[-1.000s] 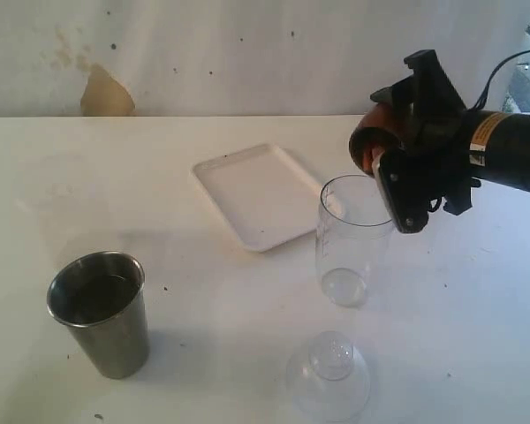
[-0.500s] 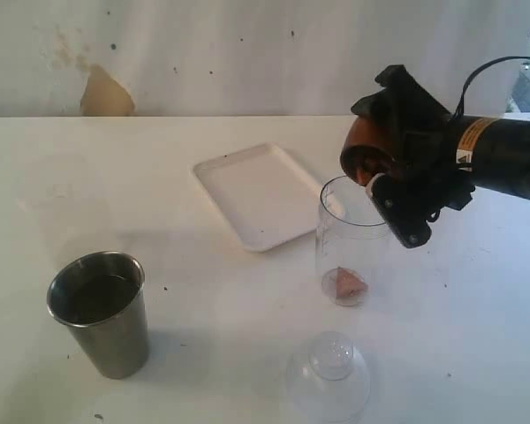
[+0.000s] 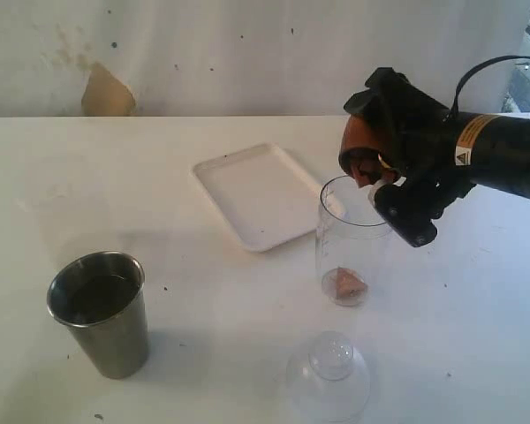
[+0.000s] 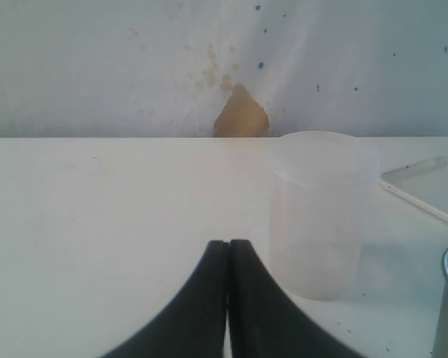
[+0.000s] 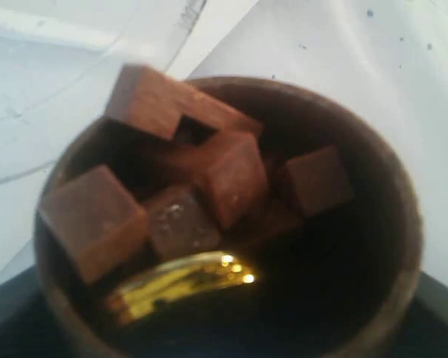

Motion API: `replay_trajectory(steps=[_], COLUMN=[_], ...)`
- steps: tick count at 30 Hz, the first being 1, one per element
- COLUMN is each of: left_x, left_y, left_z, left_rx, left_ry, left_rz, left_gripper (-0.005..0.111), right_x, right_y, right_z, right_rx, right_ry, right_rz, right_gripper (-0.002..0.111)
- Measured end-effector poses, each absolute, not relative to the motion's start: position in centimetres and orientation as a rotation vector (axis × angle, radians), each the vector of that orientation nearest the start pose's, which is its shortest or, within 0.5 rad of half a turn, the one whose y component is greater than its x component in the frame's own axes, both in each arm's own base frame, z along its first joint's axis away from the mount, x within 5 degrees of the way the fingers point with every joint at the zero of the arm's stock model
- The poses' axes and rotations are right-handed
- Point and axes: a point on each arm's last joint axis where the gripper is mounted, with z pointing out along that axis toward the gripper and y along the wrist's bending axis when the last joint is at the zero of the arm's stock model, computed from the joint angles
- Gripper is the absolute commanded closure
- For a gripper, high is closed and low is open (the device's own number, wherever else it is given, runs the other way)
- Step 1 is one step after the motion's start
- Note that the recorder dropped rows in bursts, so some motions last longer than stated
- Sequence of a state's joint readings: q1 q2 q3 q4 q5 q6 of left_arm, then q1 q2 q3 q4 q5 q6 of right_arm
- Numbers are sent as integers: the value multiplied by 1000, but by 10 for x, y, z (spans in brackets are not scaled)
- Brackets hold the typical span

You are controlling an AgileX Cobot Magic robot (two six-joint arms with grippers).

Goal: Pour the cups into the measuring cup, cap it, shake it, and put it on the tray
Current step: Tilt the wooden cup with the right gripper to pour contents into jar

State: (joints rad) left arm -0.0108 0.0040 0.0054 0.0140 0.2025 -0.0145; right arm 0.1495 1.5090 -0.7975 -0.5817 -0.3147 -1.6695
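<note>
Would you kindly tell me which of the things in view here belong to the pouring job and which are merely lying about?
Part of the job:
wooden cup, tipped over the measuring cup
brown cubes in the wooden cup
measuring cup
steel tumbler
dome lid
white tray

Just lying about:
translucent tub

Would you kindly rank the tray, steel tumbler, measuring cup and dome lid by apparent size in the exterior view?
1. tray
2. steel tumbler and measuring cup: similar height; the tumbler looks wider but sits nearer the camera, so unsure
3. dome lid
</note>
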Motion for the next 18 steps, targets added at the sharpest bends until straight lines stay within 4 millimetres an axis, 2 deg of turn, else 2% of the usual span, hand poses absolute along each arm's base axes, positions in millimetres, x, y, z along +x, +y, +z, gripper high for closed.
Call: replay_trajectory(steps=[18], left_x=[56], left_y=[0], left_z=[193], left_rx=[6], left_ry=[1695], left_rz=[-6], left_gripper=[106], right_x=[316], right_y=[64], right_z=[248], right_rx=[-2044], right_ry=[603], right_rz=[-1218], right_gripper=[108])
